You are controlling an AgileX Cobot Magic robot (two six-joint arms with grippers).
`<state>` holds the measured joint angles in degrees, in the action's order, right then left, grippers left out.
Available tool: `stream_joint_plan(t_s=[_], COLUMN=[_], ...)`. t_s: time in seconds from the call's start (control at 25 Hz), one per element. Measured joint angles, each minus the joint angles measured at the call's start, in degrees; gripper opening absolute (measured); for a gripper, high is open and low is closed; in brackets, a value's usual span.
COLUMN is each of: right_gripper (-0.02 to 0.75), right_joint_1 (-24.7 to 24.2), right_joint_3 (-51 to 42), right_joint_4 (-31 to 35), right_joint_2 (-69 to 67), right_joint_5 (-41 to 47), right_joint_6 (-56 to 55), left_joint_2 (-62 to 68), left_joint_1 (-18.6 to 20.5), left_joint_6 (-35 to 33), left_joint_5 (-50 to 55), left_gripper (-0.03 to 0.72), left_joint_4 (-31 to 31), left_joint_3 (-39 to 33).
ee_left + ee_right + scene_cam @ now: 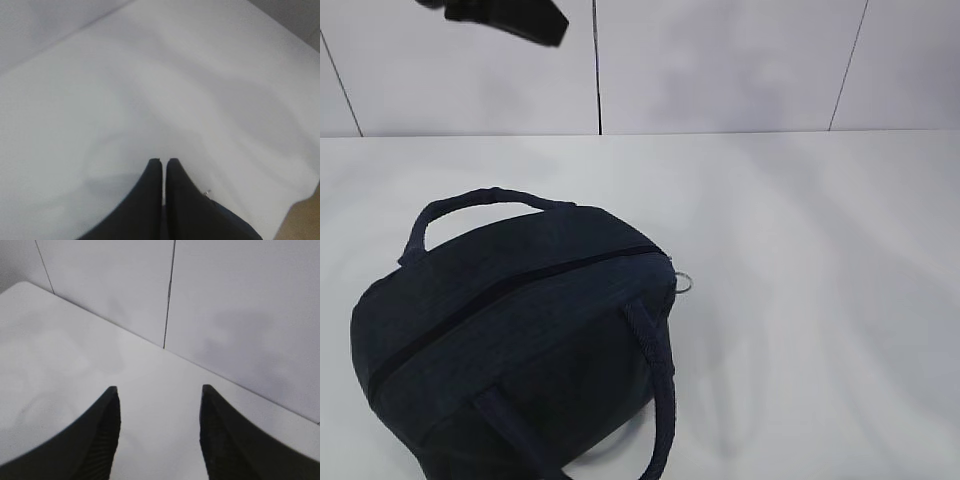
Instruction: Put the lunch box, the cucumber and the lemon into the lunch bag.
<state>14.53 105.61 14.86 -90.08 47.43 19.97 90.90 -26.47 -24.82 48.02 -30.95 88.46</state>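
Here, on the left of the exterior view, a dark piece of an arm (505,18) hangs at the top edge, well above the white table (820,300). The left gripper (164,162) has its two black fingers pressed together with nothing between them, poised over bare table in its wrist view. Below and slightly right of that sits the lunch bag (510,340), a boxy navy fabric bag at the near left of the table, its zipper (510,290) running diagonally across the top and apparently drawn closed, with the ring pull (683,282) at the far right end and a loop handle (480,200) on each side. The bag looks soft and light, likely to sag or slide if pulled, so the ring seems the place to pinch while something steadies the cloth. The right gripper (160,405) has its fingers apart and empty, facing the wall. The lunch box, cucumber and lemon appear in no view.
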Motion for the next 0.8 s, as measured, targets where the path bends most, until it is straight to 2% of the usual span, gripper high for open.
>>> stream_joint_plan(t_s=[0.16,0.28,0.56,0.64,0.8], right_gripper=[0.372,0.37,0.37,0.369,0.369], right_joint_1=[0.0,0.0,0.0,0.0,0.0], right_joint_3=[-1.14,-5.52,-24.73,-30.14,-38.6], right_joint_4=[0.35,0.75,1.74,1.97,3.69], right_joint_2=[6.83,13.25,32.55,38.55,48.89], right_joint_5=[-0.68,-2.83,-11.02,-12.38,-12.29], right_joint_6=[0.5,2.0,5.03,5.13,5.23], left_joint_2=[-5.89,-10.28,-19.42,-22.57,-30.6], left_joint_1=[0.0,0.0,0.0,0.0,0.0], left_joint_6=[-1.06,-1.63,-1.87,-1.87,-1.67], left_joint_5=[-4.09,-4.62,-4.13,-4.55,-8.1], left_gripper=[-0.02,-0.02,-0.02,-0.02,-0.02], left_joint_4=[2.32,3.69,6.14,6.24,6.24], left_joint_3=[0.0,0.0,-0.12,-2.01,-11.25])
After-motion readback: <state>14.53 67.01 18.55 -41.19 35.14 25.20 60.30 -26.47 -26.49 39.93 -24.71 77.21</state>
